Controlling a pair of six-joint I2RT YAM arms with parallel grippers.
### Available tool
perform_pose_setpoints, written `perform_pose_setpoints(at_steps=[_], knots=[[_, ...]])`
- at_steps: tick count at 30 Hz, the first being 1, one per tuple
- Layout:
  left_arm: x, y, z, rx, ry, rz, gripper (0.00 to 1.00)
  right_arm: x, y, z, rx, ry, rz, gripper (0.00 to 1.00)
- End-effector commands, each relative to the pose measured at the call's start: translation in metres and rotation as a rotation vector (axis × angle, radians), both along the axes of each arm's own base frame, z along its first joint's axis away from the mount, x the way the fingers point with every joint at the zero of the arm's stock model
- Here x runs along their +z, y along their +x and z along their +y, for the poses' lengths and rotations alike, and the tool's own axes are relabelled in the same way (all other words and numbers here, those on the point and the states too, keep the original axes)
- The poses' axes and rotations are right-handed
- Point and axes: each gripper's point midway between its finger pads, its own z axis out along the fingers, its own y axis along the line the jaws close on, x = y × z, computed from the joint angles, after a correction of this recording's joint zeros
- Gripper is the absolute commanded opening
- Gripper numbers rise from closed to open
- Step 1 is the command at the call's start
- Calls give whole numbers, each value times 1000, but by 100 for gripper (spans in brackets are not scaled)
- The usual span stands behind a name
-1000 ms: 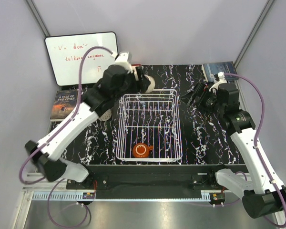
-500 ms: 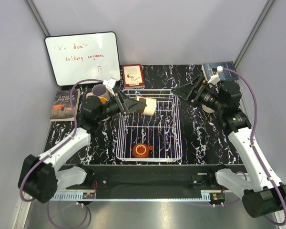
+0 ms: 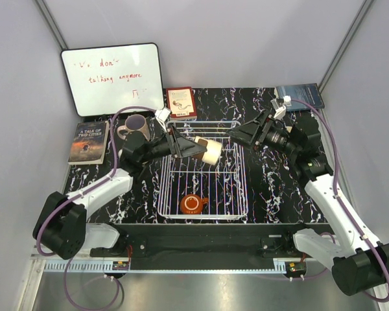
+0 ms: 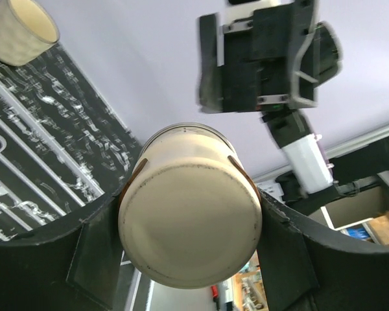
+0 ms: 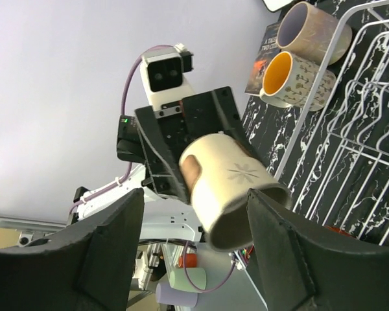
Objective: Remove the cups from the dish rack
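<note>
Left pincer [image 3: 193, 148] clamps the cream mug [image 3: 211, 153] sideways over the far end of the rack [image 3: 214, 184]. Right pincer [image 3: 236, 135], jaws wide, faces its mouth, just apart. The worktop [image 3: 275, 188] is black marble, the walls pale. Both pincers are closer together than half a second ago. An orange mug [image 3: 192, 204] sits at the rack's near edge, and a pink mug [image 3: 135, 124] stands to the left.

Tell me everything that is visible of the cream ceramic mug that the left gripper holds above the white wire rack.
The cream ceramic mug looks glazed and smooth, with a faint star-like mark on its side. It hangs on its side above the white wire dish rack, flat base toward the left arm, open mouth toward the right arm. The left gripper clamps its wall from two sides. The open right gripper is near its mouth, not touching. No handle shows clearly.
</note>
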Motion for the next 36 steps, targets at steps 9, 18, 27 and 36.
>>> perform_pose_setpoints(at_steps=[9,18,27,36], knots=[[18,31,2,184,12,-144,0,30,-17,13,87,25,-70,73],[44,33,-11,117,-77,-161,0,21,-16,19,117,20,-41,73],[49,12,-23,47,-101,-164,0,10,-2,28,136,18,-33,73],[36,-3,-34,-27,-107,-136,0,9,4,39,180,25,-38,32]])
